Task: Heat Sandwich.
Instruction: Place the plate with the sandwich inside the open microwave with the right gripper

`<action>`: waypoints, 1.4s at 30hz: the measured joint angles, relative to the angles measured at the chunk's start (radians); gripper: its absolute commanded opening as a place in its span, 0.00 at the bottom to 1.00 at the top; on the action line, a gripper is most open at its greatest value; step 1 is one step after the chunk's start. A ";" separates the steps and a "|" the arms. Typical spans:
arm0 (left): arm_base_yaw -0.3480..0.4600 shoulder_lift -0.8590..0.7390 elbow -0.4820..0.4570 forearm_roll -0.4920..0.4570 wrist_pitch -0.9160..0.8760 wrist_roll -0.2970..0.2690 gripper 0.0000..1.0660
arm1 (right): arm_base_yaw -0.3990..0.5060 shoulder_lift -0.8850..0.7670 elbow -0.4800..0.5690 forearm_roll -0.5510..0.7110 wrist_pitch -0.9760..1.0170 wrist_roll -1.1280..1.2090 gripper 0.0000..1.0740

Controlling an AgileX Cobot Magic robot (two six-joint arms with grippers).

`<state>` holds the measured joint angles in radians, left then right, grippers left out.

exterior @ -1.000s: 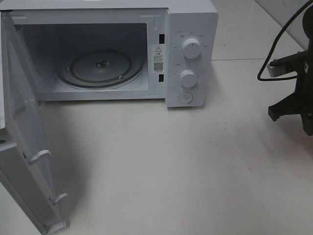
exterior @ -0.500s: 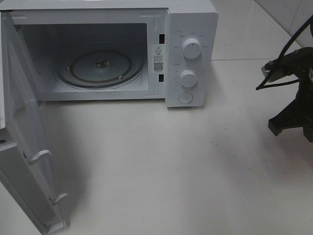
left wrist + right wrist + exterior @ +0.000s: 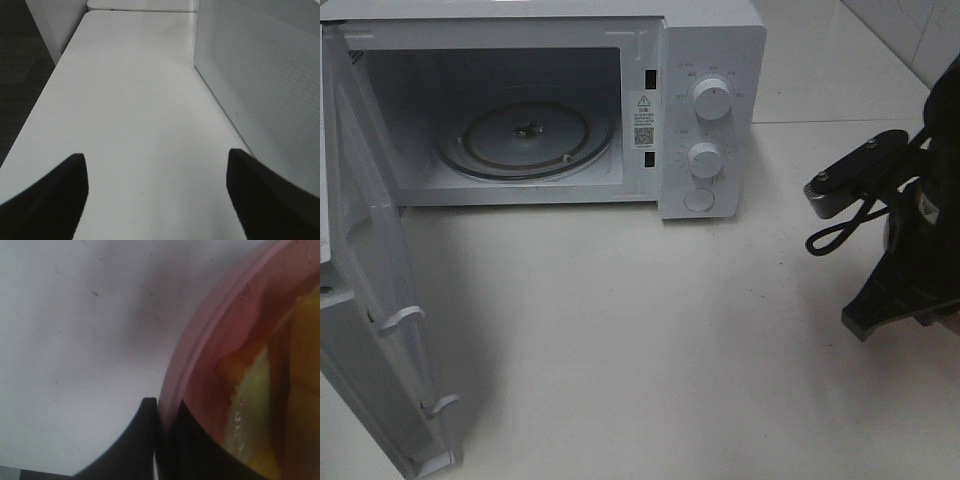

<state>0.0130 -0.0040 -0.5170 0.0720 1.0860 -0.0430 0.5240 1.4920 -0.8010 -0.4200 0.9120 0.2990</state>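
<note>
In the right wrist view my right gripper [image 3: 164,408] is shut on the rim of a round pink plate [image 3: 215,315]. The sandwich [image 3: 295,390] lies on that plate, pale with yellow filling, only partly in frame. In the exterior view only the right arm [image 3: 910,240] shows, at the right edge of the table; a sliver of the plate shows under the gripper, and the sandwich is out of that view. My left gripper [image 3: 156,156] stands open over bare table with nothing between its fingers.
The white microwave [image 3: 710,40] stands at the back with its door [image 3: 370,300] swung wide open to the left. Its glass turntable [image 3: 525,135] carries nothing. Two dials [image 3: 712,98] are on its right panel. A perforated white panel [image 3: 260,75] stands beside the left gripper.
The right arm has come further into the exterior view, moving left and toward the front of the table. The microwave and its door have not moved.
</note>
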 measured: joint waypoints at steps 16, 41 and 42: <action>0.000 0.000 0.000 0.000 0.000 0.000 0.69 | 0.355 0.000 0.000 -0.115 -0.069 -0.005 0.00; 0.000 0.000 0.000 0.000 0.000 0.000 0.69 | 0.509 0.000 0.001 -0.125 -0.211 -0.701 0.00; 0.000 0.000 0.000 0.000 0.000 0.000 0.69 | 0.510 0.000 0.001 -0.125 -0.226 -0.726 0.00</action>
<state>0.0130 -0.0040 -0.5170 0.0720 1.0860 -0.0430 1.0340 1.4920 -0.8000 -0.5450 0.6860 -0.4270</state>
